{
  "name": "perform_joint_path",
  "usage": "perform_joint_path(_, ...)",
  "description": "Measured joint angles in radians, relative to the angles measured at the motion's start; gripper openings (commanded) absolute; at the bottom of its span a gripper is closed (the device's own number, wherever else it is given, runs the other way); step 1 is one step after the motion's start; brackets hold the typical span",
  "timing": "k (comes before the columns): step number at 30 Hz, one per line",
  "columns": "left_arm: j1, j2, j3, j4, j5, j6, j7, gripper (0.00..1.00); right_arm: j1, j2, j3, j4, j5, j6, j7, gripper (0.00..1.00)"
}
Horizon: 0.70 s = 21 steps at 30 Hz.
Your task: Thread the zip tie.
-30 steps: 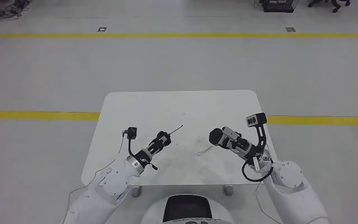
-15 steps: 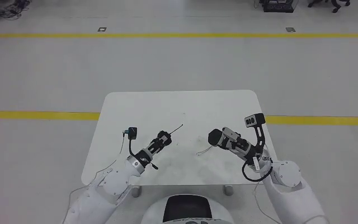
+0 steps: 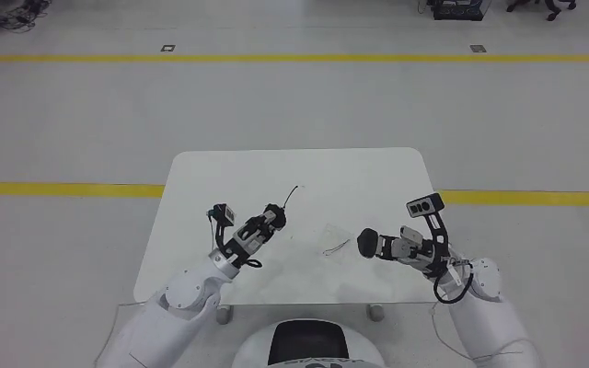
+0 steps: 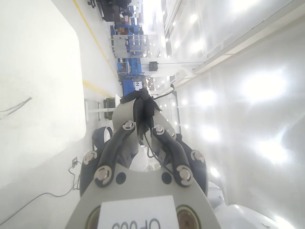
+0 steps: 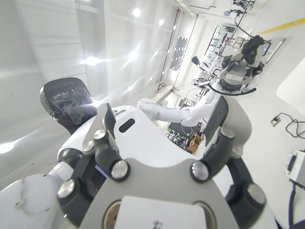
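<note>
White bench (image 3: 230, 175), unmoved. The right gripper (image 3: 366, 242) has drawn back from mid-bench toward the near right edge since a second ago. The right wrist view shows this right gripper (image 5: 164, 115) with jaws spread wide and nothing between them. The left gripper (image 3: 274, 215) sits over the bench's middle-left, nudged slightly away from the robot and turned. Its jaws are pinched tight on the black zip tie (image 3: 292, 194), whose free tail now points more steeply away from the robot than before. The left wrist view gives the left gripper (image 4: 142, 104) close up: jaws together on a dark bundle, tail itself a thin dark line. The right wrist view catches the left gripper (image 5: 252, 45) far off. A thin pale strand (image 3: 333, 247) lies flat on the bench between the two arms, same place as earlier. In the left wrist view the strand (image 4: 16, 107) is a faint grey line.
</note>
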Motion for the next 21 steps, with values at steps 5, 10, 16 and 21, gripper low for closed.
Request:
perform_joint_path(5, -0.007, -0.002, 0.005, -0.001, -0.008, 0.000, -0.016, 0.00, 0.013, -0.006, -0.011, 0.030, -0.006, 0.000, 0.026, 1.00)
perform_joint_path(10, -0.007, -0.003, 0.004, -0.003, -0.012, 0.000, -0.012, 0.00, 0.013, -0.006, -0.012, 0.027, -0.006, 0.001, 0.024, 1.00)
perform_joint_path(16, -0.015, -0.032, 0.001, -0.029, -0.133, 0.000, -0.029, 0.00, 0.026, -0.009, -0.071, 0.064, 0.038, 0.023, 0.036, 1.00)
perform_joint_path(21, -0.001, -0.069, -0.035, -0.030, -0.207, 0.000, -0.085, 0.00, 0.067, -0.005, -0.147, 0.148, 0.117, 0.030, 0.036, 1.00)
